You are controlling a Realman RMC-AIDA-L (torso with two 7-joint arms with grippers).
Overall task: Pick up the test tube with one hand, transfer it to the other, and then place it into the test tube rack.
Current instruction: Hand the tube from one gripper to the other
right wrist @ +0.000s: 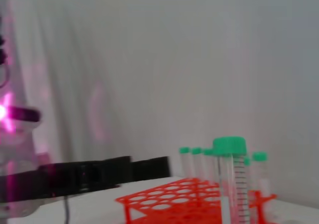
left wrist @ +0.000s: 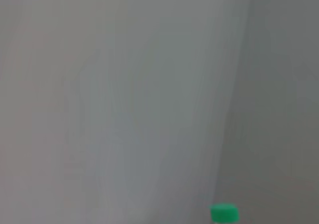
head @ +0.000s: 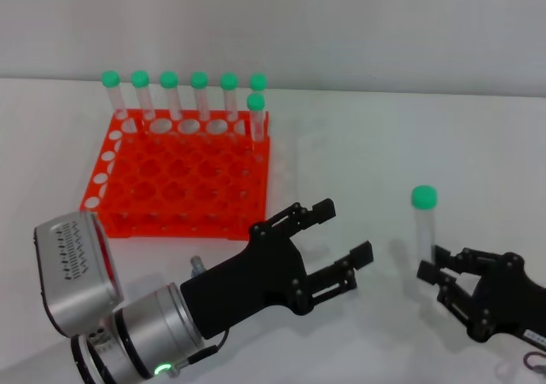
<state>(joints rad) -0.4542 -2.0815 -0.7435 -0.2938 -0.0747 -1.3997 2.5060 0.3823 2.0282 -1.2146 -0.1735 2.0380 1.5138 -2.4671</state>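
Pinching the green-capped clear plastic test tube upright near the worktop's right front edge, the black right gripper; the black left gripper is spread beside the orange-red perforated rack.

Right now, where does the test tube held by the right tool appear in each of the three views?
Head view: the test tube stands upright at right, its lower end in the right tool.
Left wrist view: only its green cap shows, at the lower edge.
Right wrist view: it is near, upright, low and right of centre.
Shared landmark: the orange rack, absent from the left wrist view.
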